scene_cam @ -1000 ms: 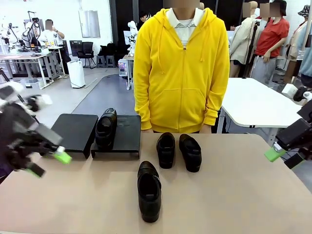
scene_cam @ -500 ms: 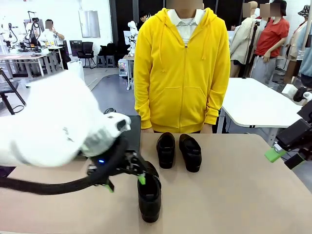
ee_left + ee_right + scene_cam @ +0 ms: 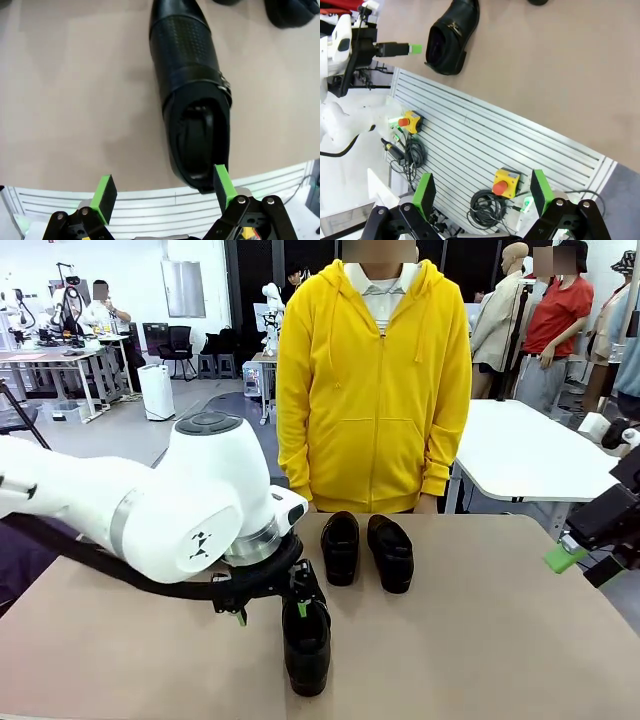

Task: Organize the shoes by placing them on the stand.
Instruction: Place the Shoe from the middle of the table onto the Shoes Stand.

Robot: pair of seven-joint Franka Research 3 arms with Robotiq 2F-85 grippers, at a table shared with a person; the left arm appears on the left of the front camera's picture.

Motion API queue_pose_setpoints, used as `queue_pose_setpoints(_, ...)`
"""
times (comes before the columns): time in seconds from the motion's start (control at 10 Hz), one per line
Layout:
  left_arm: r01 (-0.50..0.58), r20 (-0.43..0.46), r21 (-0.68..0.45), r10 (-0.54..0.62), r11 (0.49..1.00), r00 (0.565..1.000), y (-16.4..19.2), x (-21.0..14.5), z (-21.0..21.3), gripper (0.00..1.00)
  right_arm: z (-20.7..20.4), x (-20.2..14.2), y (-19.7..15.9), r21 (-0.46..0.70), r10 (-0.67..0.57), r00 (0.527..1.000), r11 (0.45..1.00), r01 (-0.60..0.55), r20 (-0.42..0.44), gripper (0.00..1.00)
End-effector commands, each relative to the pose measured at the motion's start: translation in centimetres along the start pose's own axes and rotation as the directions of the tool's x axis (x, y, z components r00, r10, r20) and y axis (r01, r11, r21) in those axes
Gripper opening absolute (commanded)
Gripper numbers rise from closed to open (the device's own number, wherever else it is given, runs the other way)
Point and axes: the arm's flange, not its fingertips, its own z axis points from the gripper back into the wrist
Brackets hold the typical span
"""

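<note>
Three glossy black shoes lie on the tan table. Two of them stand side by side in front of the person. The third shoe lies nearer, toe pointing away from me. My left gripper is open and low over this shoe's heel end. The heel sits just inside one green pad; the other pad is well clear of it. At the table's right edge my right gripper hangs open and holds nothing. My left arm hides the stand.
A person in a yellow hoodie stands at the far edge. Beyond the table's near edge, the right wrist view shows a slatted white surface with yellow emergency-stop boxes and cables. A white table stands behind on the right.
My left arm has swung in from the far left to the near shoe and now covers the stand and the shoe on it. The right arm has not moved.
</note>
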Motion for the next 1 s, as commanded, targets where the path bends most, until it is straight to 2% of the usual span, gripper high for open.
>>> queue_pose_setpoints(0.0,-0.044,-0.014,0.037,0.044,0.998,0.999,-1.7,1.6,-1.2,1.00,0.2,0.1,-0.1,0.021,0.021,1.000,1.000,-0.021,0.006,1.00)
queue_pose_setpoints(0.4,-0.064,-0.101,0.054,0.069,0.996,0.992,-1.3,3.2,-4.2,1.00,0.2,0.1,-0.1,0.021,0.021,1.000,1.000,-0.021,0.006,1.00)
queue_pose_setpoints(0.8,-0.082,-0.116,0.085,0.092,0.993,0.989,-1.2,3.4,-5.8,1.00,0.2,0.1,-0.1,0.021,0.021,1.000,1.000,-0.021,0.006,1.00)
queue_pose_setpoints(0.9,-0.080,-0.110,0.093,0.090,0.992,0.990,-1.2,3.4,-5.7,0.40,0.2,0.1,-0.1,0.021,0.021,1.000,1.000,-0.021,0.006,1.00)
